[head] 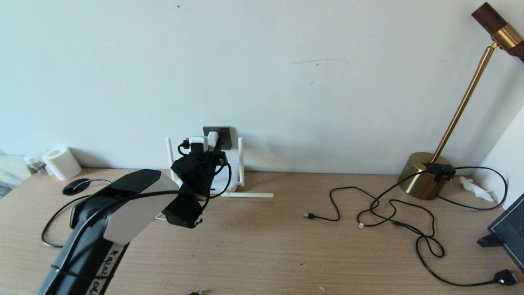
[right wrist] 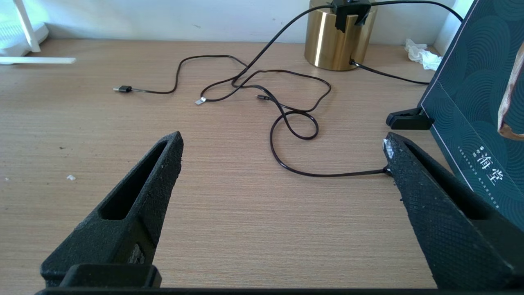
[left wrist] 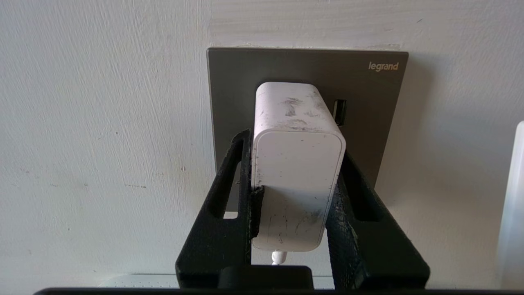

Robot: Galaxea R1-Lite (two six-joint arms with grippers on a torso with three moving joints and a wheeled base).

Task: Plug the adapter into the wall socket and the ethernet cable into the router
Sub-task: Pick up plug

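A: Where is the left claw [left wrist: 294, 164]?

B: Up at the wall, above the back of the table [head: 286, 246]. Its two black fingers [left wrist: 239, 180] are closed on the sides of the adapter [left wrist: 297, 164], pinching the white block between them.

A: And the adapter itself?

B: It sits against the wall socket [left wrist: 307, 67], the dark grey plate on the white wall, with its far end pressed to the plate. The prongs are hidden, so I cannot tell how deep they sit. A thin white cord leaves the block's near end.

A: The router [head: 229, 168]?

B: Directly below the socket at the back of the table, mostly behind the left arm. Its white antennas stand upright on either side, and one lies flat on the wood.

A: The ethernet cable [head: 53, 223]?

B: Lying loose on the left of the table, running from a black round disc [head: 75, 186].

A: The right claw [right wrist: 282, 143]?

B: Spread wide and holding nothing, low over the table, facing thin black cables [right wrist: 294, 119] and a brass lamp base [right wrist: 337, 39].
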